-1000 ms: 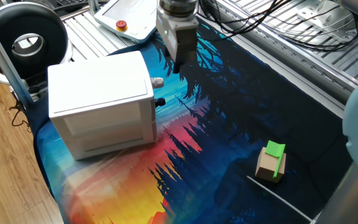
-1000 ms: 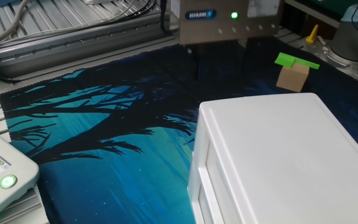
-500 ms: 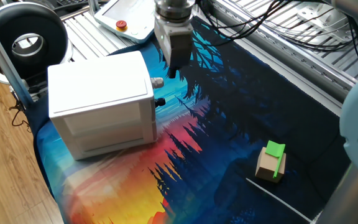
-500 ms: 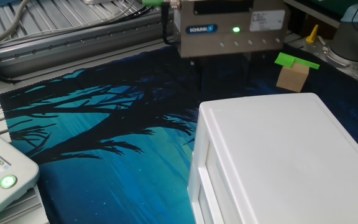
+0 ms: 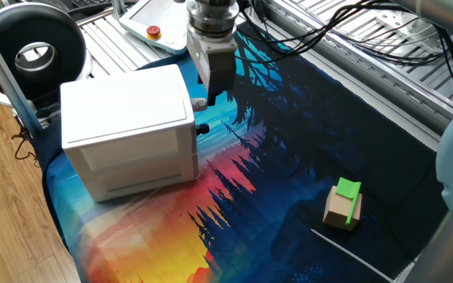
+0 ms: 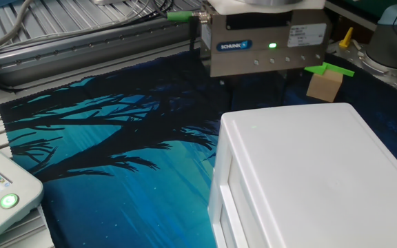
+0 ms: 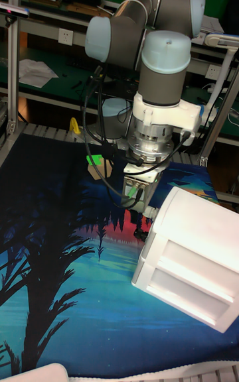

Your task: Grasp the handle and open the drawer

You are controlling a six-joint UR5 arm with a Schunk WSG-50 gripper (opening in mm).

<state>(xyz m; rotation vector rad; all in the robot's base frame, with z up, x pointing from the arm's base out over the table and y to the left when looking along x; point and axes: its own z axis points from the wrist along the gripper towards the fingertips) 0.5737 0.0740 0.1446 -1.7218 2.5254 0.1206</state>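
Beneath everything lay a cloth (image 5: 289, 149) printed with dark tree silhouettes on blue, running to orange and red at one end, with ribbed metal framing and loose black cables behind it. Hung close over that cloth: the gripper (image 5: 215, 93), body upright, fingers pointing down beside the upper corner of the white cabinet (image 5: 128, 130). Partly showed just beside the fingertips in one fixed view: the handle (image 5: 200, 103), a small silvery knob projecting from the upper front; could not tell whether touched or merely neared, nor how far apart the fingers stood, since the body and the cabinet hid them in every view. Sat flush in the cabinet right by the tool: the drawer (image 5: 191, 106), shut. Stuck out just below the silvery knob: a small black knob (image 5: 203, 127) on the lower front. Glowed on the gripper's housing in the other fixed view: a green indicator light (image 6: 273, 46). Stood well away from the tool on the cloth: a small tan block with a green top (image 5: 344, 203). Lay farther off, behind the cabinet: a white pendant with a red button (image 5: 160, 22) and a black round device (image 5: 31, 49).
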